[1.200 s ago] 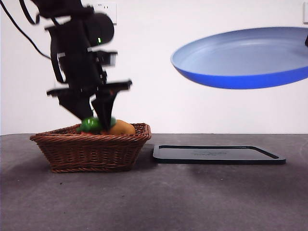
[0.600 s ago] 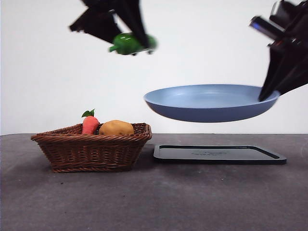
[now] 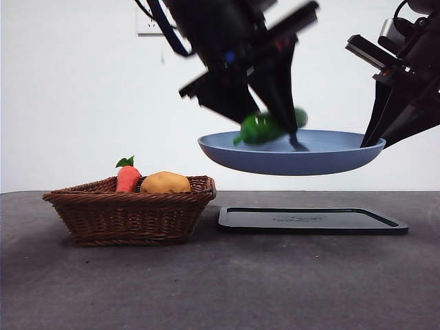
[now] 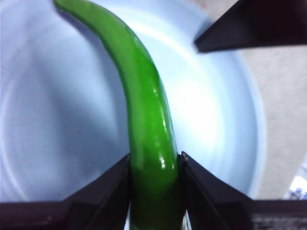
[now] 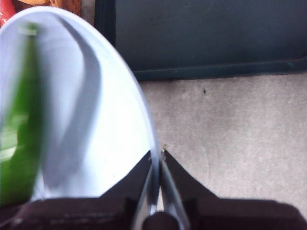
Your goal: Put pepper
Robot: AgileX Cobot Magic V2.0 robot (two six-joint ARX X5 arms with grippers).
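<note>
1. The left hand [image 3: 278,130] hangs over the raised blue plate [image 3: 227,152], its two black jaws closed tight on the pepper [image 4: 144,105]; the jaws press one end, and the rest of the glossy green length curves out past them.
2. The pepper is held over the plate's hollow, mostly higher than its rim; whether it touches the plate's floor cannot be told.
3. The right hand [image 5: 157,158] pinches the plate's rim at its right side, jaws nearly closed on the thin edge, holding the plate in the air above the black tray [image 3: 313,221].
4. The tray lies flat on the dark grey bench [image 3: 220,289], just right of a wicker basket [image 3: 130,216] holding a carrot [image 3: 128,177] and a potato [image 3: 166,183].
5. A plain white wall [image 3: 69,103] closes the scene behind.
</note>
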